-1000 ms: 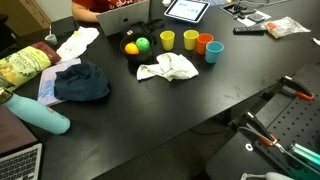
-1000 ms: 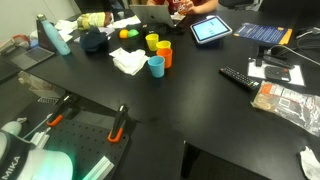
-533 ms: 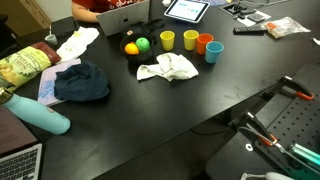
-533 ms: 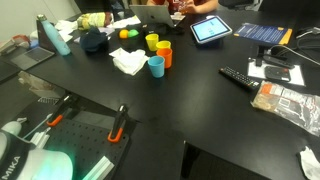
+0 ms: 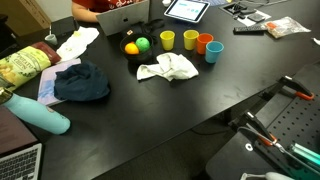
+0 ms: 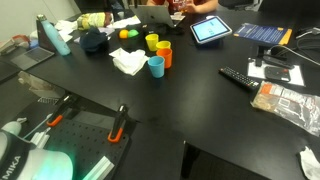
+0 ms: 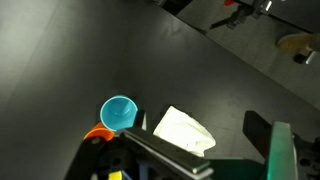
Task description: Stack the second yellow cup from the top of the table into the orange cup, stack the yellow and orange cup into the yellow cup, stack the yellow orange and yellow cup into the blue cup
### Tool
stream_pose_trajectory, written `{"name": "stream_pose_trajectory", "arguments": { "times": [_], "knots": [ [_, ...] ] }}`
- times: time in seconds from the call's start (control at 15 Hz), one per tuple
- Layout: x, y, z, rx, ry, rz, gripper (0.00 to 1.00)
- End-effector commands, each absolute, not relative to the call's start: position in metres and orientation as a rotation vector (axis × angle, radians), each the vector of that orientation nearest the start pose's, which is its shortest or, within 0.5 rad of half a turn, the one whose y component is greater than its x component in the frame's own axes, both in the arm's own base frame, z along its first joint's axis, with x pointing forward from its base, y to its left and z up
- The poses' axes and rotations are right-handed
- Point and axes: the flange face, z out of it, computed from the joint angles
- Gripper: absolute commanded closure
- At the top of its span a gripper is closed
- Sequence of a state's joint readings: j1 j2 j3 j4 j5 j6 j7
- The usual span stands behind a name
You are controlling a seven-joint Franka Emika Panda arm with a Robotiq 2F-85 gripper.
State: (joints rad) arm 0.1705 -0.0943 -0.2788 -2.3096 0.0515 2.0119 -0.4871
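Note:
Four small cups stand in a cluster on the black table [image 5: 180, 110]. In both exterior views I see the lemon-yellow cup [image 5: 167, 39] [image 6: 152, 41], the golden-yellow cup [image 5: 190, 39] [image 6: 163, 46], the orange cup [image 5: 204, 43] [image 6: 166, 57] and the light blue cup [image 5: 213, 51] [image 6: 156, 66]. The wrist view shows the blue cup [image 7: 119, 113] and part of the orange cup [image 7: 97, 133] from high above. My gripper [image 7: 180, 150] shows in the wrist view, well above the table, its fingers wide apart and empty.
A crumpled white cloth [image 5: 167, 68] [image 6: 129, 61] [image 7: 183, 130] lies beside the cups. An orange ball [image 5: 131, 47] and a green ball [image 5: 142, 44] sit nearby. A teal bottle [image 5: 40, 115], a dark cloth [image 5: 82, 82], a tablet [image 6: 211, 30] and a remote [image 6: 240, 77] are on the table.

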Motion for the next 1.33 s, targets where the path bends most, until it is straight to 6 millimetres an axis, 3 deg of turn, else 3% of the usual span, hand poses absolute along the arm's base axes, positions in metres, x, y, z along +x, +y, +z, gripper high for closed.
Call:
{"name": "stream_pose_trajectory", "arguments": {
  "times": [0.0, 0.27, 0.6, 0.87, 1.2, 1.27],
  "knots": [
    [0.533, -0.035, 0.314, -2.848, -0.458, 0.296, 0.0],
    [0.598, -0.032, 0.261, -2.843, -0.36, 0.29, 0.0],
    [0.653, -0.063, 0.205, -2.879, -0.19, 0.323, 0.0],
    [0.678, -0.066, 0.175, -2.924, -0.181, 0.342, 0.0],
    [0.7, -0.053, 0.16, -3.05, -0.216, 0.345, 0.0],
    [0.683, -0.048, 0.148, -3.08, -0.225, 0.353, 0.0]
  ]
}}
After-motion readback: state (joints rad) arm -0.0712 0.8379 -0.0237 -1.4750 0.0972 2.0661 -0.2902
